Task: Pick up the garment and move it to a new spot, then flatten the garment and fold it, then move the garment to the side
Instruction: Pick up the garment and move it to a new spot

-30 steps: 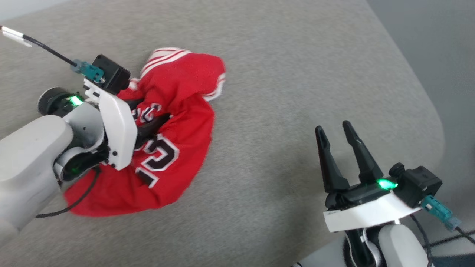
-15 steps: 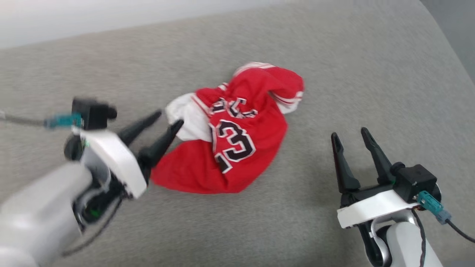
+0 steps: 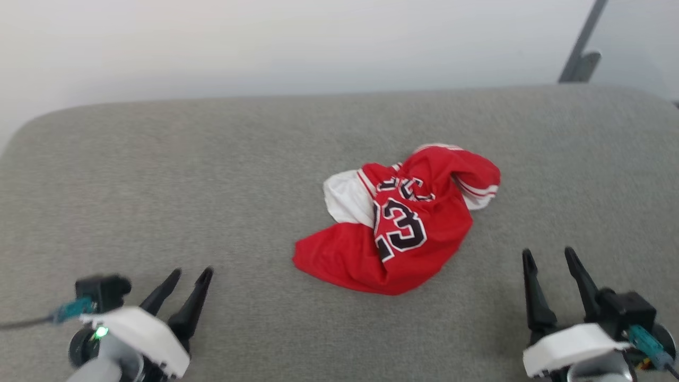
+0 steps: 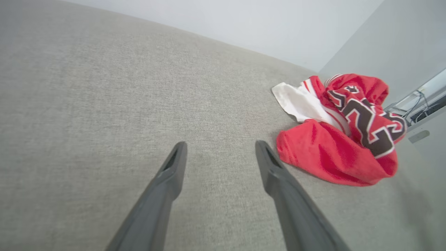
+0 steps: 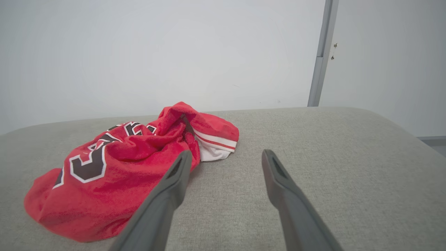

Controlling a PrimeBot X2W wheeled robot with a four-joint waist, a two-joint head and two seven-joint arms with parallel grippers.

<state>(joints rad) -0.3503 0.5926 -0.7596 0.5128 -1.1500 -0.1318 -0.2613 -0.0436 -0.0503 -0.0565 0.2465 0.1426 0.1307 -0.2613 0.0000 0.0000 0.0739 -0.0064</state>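
The garment (image 3: 403, 228), a red jersey with white striped trim and a black 23, lies crumpled in a heap near the middle of the grey padded surface (image 3: 212, 185). A white inner part shows at its left side. My left gripper (image 3: 191, 273) hovers open at the lower left, well clear of the cloth, with nothing between its fingers. At the lower right my right gripper (image 3: 549, 253) also stands open and empty, a short way from the heap. The left wrist view has the garment (image 4: 341, 132) to the right of that gripper (image 4: 221, 148); the right wrist view has the garment (image 5: 118, 167) to the left of that gripper (image 5: 226, 155).
The grey surface ends at a rounded far edge against a pale wall (image 3: 265, 42). A grey upright post (image 3: 581, 48) stands behind the far right corner. Bare surface lies on all sides of the heap.
My left gripper has come off the garment and drawn back to the lower left, leaving the heap lying free. The head view has swung, so the whole scene has shifted.
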